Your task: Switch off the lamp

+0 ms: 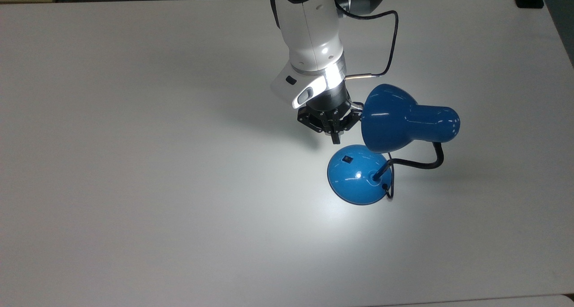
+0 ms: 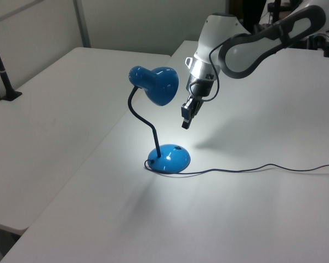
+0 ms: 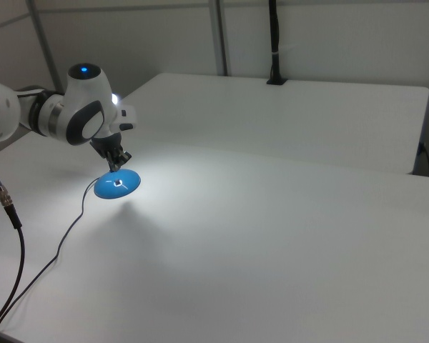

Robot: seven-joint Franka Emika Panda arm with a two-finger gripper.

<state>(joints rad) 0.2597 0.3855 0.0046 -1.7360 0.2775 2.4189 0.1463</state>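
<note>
My gripper (image 1: 336,139) hangs above the table (image 1: 134,186), its fingers pressed together with nothing between them, forming a single narrow tip. In the top view the tip sits just above the lamp (image 1: 394,132) base (image 1: 358,175) and close beside the shade's (image 1: 381,118) left rim.

The lamp stands on the table toward the top view's right. It is lit: a bright pool covers the table around the base. The switch (image 1: 346,157) — a small black rectangle — lies on the upper left of the domed base, near my tip but not touched.

Hazards, as I judge them:
- Shade contact. My wrist passes very near the shade; a sideways drift could push it and bend the neck (image 1: 417,163) or shift the lamp.
- Missed switch. The target is small and the dome glossy — an off-centre press could slide off and skid the base.
- Excess force could tip the lamp.
- The cord (image 2: 252,169) trails across the table; dragging it would pull the base.
</note>
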